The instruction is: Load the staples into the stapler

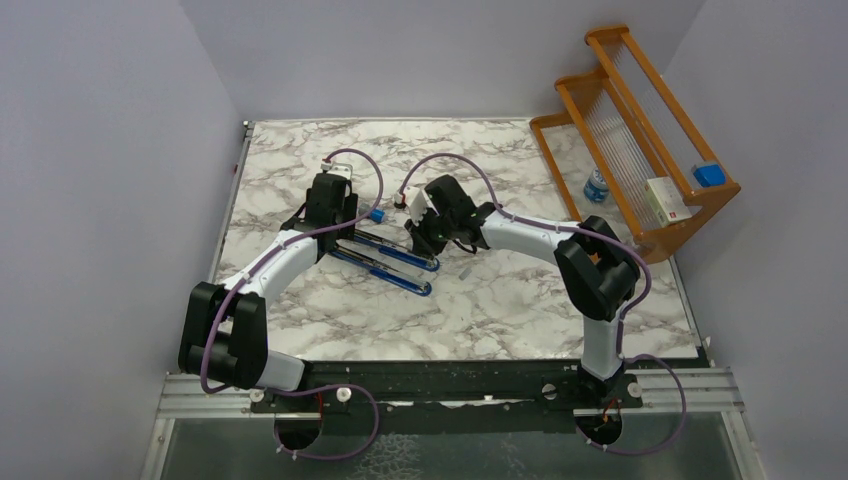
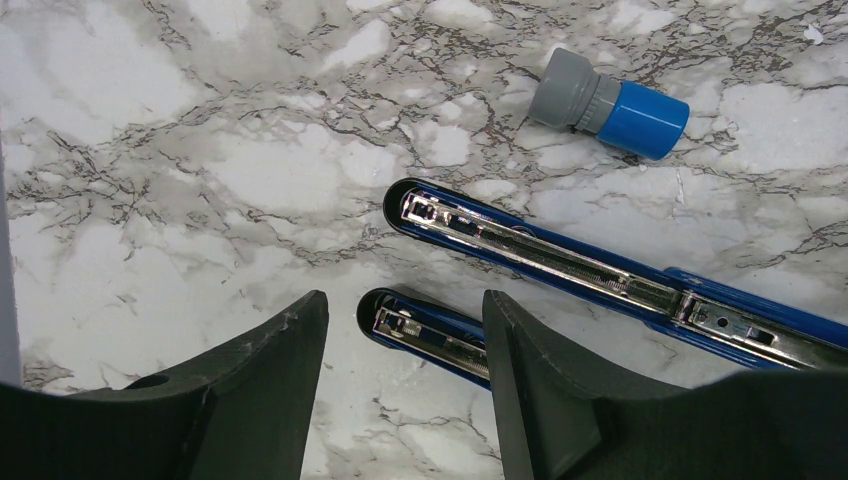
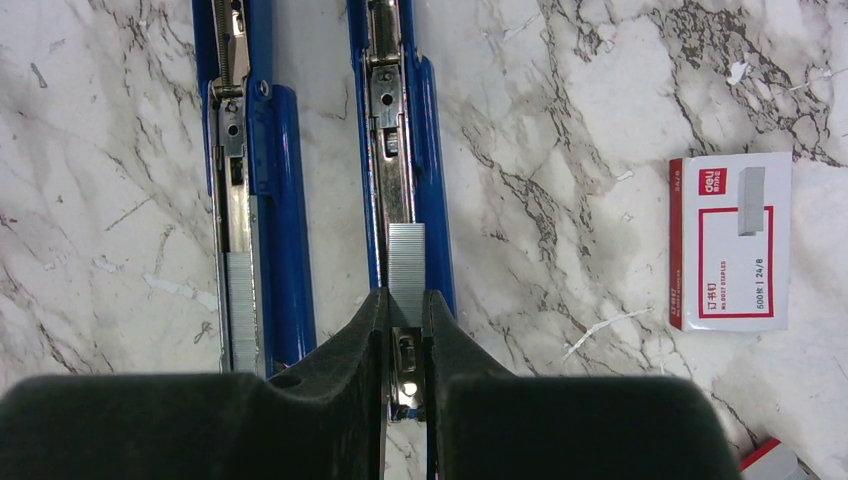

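Left end effector (image 2: 402,305): released; its jaws stand wide apart, one on either side of the tip of the nearer blue rail, and touch nothing.
Staplers (image 2: 540,255): two lie opened on the table as long blue rails side by side, metal channels facing up. The rails are not joined.
Blue-capped cylinder (image 2: 612,103): lies on the table just beyond the rail tips. It is not part of the load.
Staples (image 3: 406,260): a silvery-grey strip sits in the channel of the right-hand rail. A second strip (image 3: 240,310) lies in the other rail.
Handling: judged light, stiff and smooth. The glued strip is brittle and likely to snap if bent or twisted. Take hold across its narrow sides, near one end.
Right end effector (image 3: 405,305): clenched on the near end of the strip, one pad on each side.
Staple box (image 3: 735,243): white with a red label, flat on the table, well apart from the rails.
Table (image 1: 500,310): flat, hard, marble-patterned; small parts probably slide.
Room: pale walls (image 1: 100,150) on three sides; a wooden rack (image 1: 607,35) stands at the far right.
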Robot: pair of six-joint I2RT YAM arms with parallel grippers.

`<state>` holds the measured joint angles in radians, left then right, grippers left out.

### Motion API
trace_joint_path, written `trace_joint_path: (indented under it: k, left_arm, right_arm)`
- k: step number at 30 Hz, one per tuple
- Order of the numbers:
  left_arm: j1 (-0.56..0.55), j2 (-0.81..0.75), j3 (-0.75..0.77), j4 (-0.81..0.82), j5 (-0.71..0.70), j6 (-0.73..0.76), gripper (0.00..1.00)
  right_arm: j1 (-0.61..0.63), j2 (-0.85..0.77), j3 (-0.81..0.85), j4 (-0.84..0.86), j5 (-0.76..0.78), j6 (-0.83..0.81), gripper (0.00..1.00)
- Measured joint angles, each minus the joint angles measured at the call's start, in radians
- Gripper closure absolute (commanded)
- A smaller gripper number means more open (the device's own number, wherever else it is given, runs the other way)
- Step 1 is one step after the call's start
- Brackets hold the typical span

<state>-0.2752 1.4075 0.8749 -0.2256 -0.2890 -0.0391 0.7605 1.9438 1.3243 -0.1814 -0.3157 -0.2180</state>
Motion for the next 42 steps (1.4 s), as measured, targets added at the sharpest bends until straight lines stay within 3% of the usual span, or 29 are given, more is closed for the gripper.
trace_joint_path:
  k: [42]
  left_arm:
    - [0.000, 0.000, 0.000, 0.000, 0.000, 0.000, 0.39]
  right_arm:
    - [0.032, 0.006, 0.012, -0.026, 0.013, 0.008, 0.99]
